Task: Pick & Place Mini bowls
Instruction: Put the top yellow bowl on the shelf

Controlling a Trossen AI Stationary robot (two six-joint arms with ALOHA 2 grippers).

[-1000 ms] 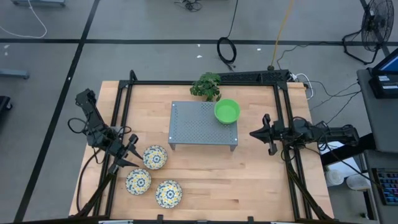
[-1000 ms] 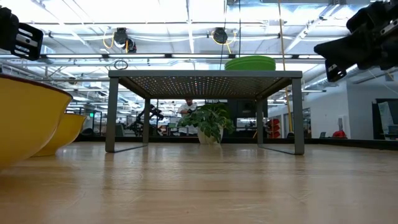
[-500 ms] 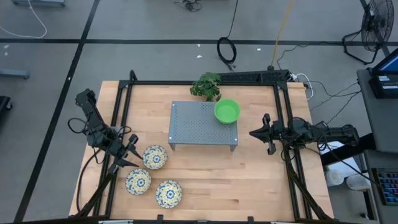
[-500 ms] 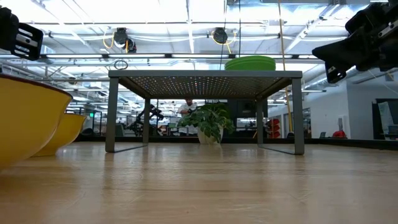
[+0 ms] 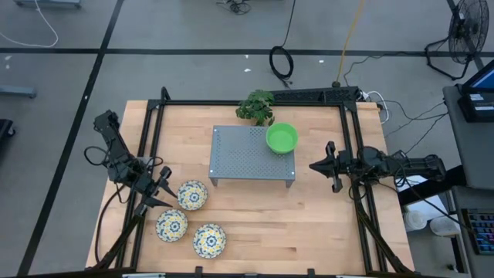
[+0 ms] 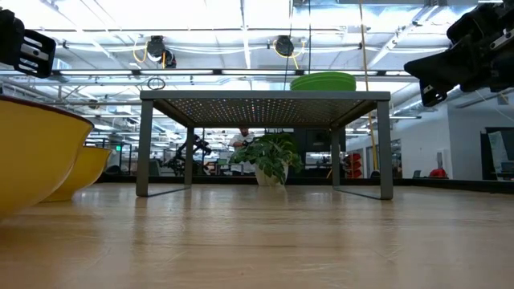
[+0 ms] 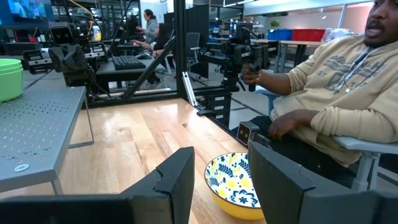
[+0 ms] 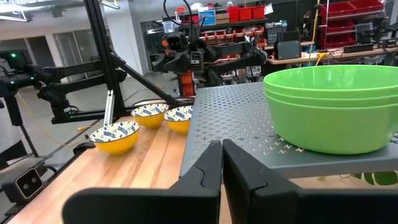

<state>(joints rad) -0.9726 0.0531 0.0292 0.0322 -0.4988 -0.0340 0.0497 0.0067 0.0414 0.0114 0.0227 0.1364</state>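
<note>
Three white bowls with blue-and-yellow flowers (image 5: 192,194) (image 5: 171,225) (image 5: 209,240) sit on their bases on the wooden table near its near-left corner. A stack of green bowls (image 5: 282,138) (image 8: 336,106) stands on the far-right corner of the grey perforated stand (image 5: 252,155). My left gripper (image 5: 165,190) hovers just left of the nearest patterned bowl (image 7: 235,183), fingers open. My right gripper (image 5: 321,165) floats right of the stand, level with it, fingers shut (image 8: 221,163), holding nothing.
A small potted plant (image 5: 257,106) stands behind the stand at the table's far edge. A black frame (image 5: 351,116) borders the table. A seated person in a beige hoodie (image 7: 329,81) shows beyond the table in the left wrist view. Bare wood lies in front of the stand.
</note>
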